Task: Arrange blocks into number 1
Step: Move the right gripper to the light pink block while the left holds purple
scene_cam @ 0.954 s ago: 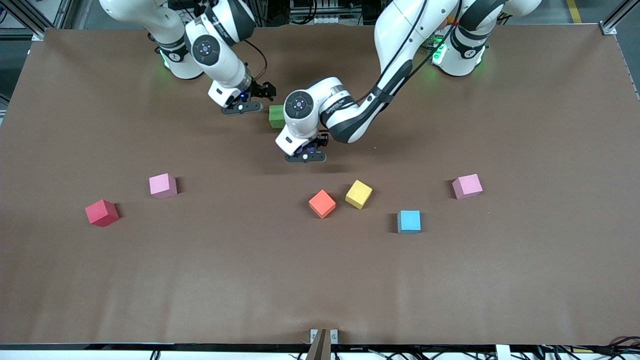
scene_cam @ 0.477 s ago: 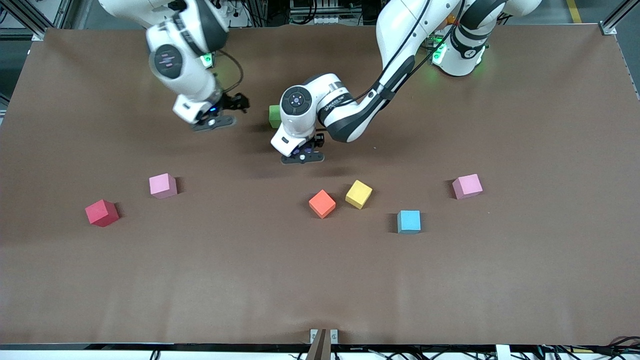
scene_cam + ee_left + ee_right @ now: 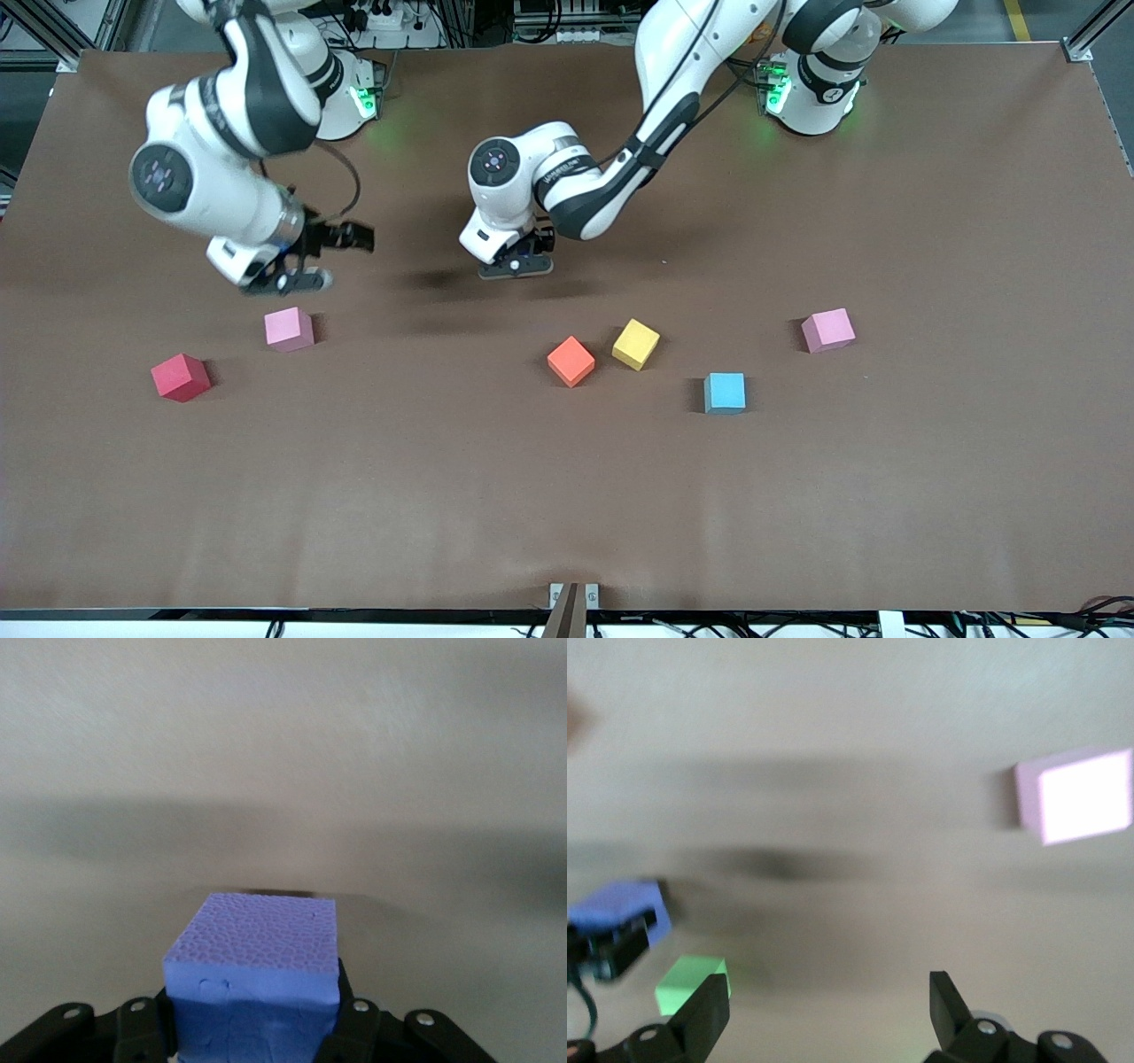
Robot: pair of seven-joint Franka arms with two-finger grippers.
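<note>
Purple block (image 3: 252,970) sits clamped in my left gripper (image 3: 516,266), over the table (image 3: 567,496). My right gripper (image 3: 297,275) hangs spread and empty high up, off to one side of the pink block (image 3: 289,329).

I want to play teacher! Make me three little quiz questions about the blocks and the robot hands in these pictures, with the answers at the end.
1. True or false: the left gripper is shut on the purple block.
2. Which block is the right gripper closest to? A) the blue block B) the light pink block toward the right arm's end C) the yellow block
3. Fill in: the orange block sits right beside the ______ block.

Key: 1 true. 2 B; the open gripper hangs above the table near it. 3 yellow.
</note>
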